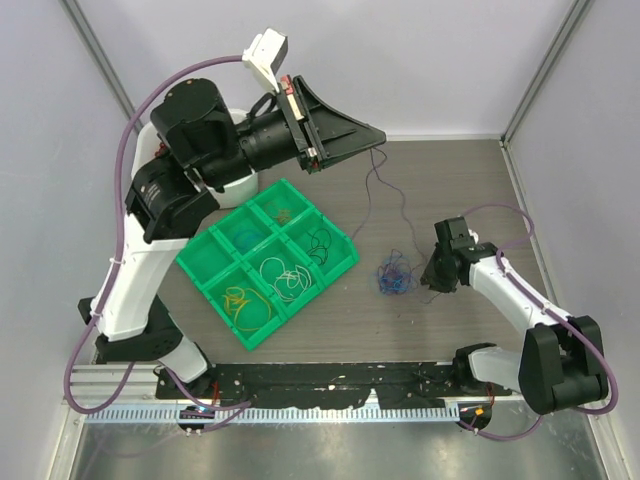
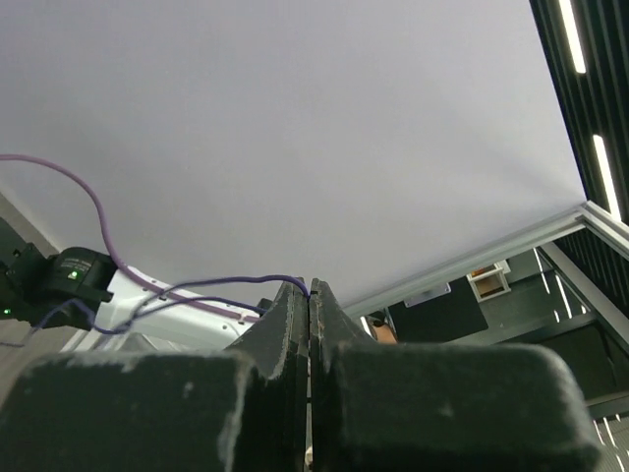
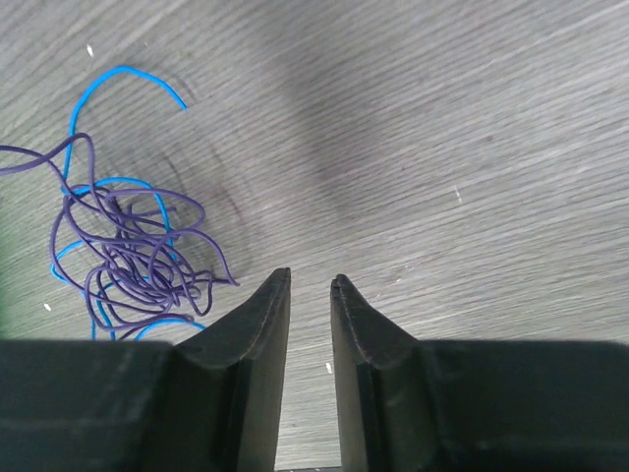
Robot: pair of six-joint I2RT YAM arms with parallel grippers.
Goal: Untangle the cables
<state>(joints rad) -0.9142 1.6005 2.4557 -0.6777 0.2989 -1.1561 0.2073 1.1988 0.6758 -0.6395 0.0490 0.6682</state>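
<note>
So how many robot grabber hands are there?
2. The left gripper is up high at the back, pinching a purple wire; the right gripper hangs open, low beside the tangle. None hidden.

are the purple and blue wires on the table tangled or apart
Tangled: the purple wire and blue wire loop through each other in one clump on the table.

White arm links [image 1: 135,285], black joints [image 1: 200,120], lilac hoses [image 1: 121,200]
</note>
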